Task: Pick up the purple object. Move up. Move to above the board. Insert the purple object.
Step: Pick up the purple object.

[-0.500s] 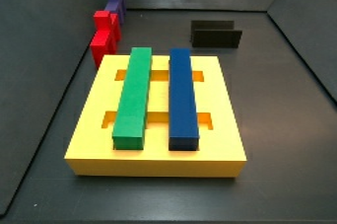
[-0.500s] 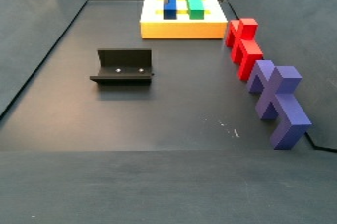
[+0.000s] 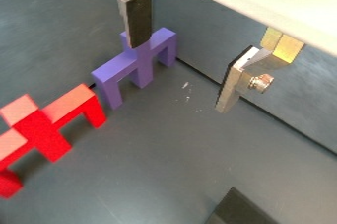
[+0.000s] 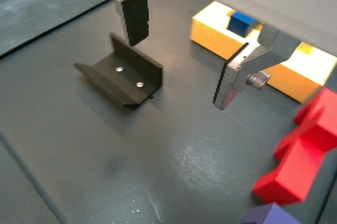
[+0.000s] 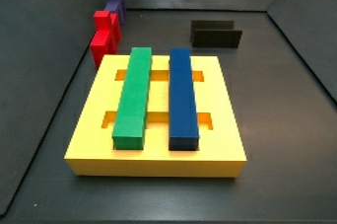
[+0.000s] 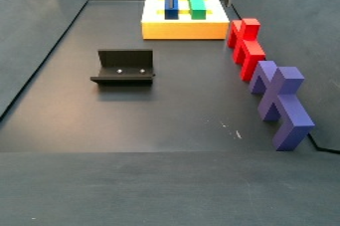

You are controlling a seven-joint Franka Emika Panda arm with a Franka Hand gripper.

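Plainly, the gripper (image 3: 191, 55) hangs with jaws spread and empty above the floor, near the purple object (image 3: 136, 63) beside the red block (image 3: 46, 129), a stiff, light-looking piece best pinched across its centre ridge, the board (image 6: 184, 28) lying well beyond.

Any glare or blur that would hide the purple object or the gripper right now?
In a wrist view the purple object is sharp and evenly lit; the open gripper shows clearly, one finger catching bright glare. In a side view the floor has a soft sheen.
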